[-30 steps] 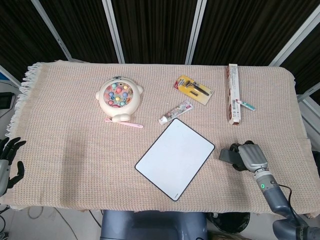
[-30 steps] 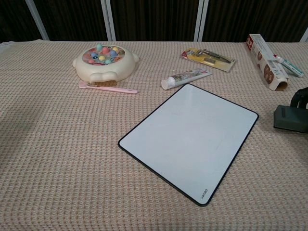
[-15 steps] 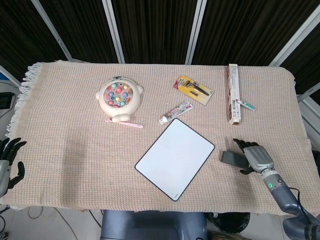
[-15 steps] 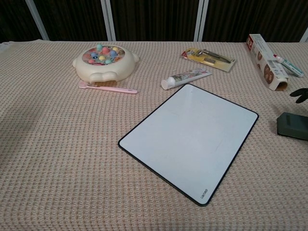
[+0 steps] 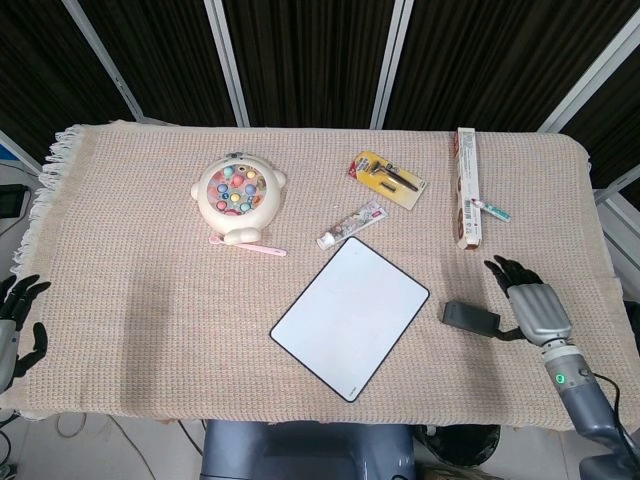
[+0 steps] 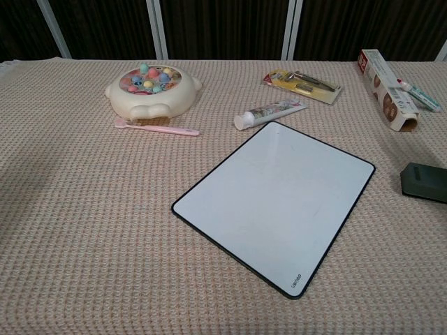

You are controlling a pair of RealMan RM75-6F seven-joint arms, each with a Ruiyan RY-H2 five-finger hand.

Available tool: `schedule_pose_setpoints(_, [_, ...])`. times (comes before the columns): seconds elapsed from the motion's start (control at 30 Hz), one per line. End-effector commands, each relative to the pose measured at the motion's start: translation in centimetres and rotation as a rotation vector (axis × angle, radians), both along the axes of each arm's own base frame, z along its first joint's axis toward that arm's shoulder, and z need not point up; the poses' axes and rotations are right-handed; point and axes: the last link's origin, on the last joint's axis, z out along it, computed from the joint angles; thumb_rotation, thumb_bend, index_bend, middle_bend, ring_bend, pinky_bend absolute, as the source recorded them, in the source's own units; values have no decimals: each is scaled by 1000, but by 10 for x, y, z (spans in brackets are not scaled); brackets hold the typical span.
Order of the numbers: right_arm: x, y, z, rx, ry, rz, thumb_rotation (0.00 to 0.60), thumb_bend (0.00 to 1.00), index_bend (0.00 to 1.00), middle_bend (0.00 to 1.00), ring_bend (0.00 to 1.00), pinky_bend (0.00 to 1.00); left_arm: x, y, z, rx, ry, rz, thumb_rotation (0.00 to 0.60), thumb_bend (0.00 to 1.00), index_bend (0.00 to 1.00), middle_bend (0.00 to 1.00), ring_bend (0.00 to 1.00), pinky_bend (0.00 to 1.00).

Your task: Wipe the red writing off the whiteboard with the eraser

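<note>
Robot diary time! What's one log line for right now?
white rectangular whiteboard: no red writing | dark grey block eraser: on cloth, released | right robot hand: open beside eraser | left robot hand: open at table edge

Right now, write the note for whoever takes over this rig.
Right hand: open, fingers spread, holding nothing, just right of the eraser and not gripping it.
Left hand: open, idle at the table's left edge, holding nothing.
Whiteboard: lies flat at the centre of the cloth, turned at an angle. No red writing shows on it in either view; the surface looks clean.
Eraser: lies flat on the cloth, right of the board and clear of it.
Done: wiping appears finished, eraser set down.
Left: check the board for faint marks up close; otherwise only draw the right hand away.
</note>
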Motion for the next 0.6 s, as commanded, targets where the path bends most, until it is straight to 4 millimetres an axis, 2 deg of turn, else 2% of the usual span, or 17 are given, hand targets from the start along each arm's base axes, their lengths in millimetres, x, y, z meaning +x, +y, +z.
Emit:
schedule_pose_setpoints(0.03, [0,27,24,-113,8,18,600,99,0,0,67,168,0,0,0,0,-1,-1,600,638,157,88,23,10])
schedule_pose_setpoints(0.23, [-11,67,30,-288,6,12,600,99,0,0,67,168,1,-1,-1,-1,0,-6,600,638,158,88,23,10])
schedule_pose_setpoints(0.37, [-20,85,28,-344,28,-6,600,98,0,0,65,167,2,-1,-1,-2,2,-8,600,637,158,88,23,10])
schedule_pose_setpoints(0.6, [-26,91,29,-380,65,-2,600,98,0,0,60,167,2,-1,-2,-3,5,-11,600,637,158,89,23,10])
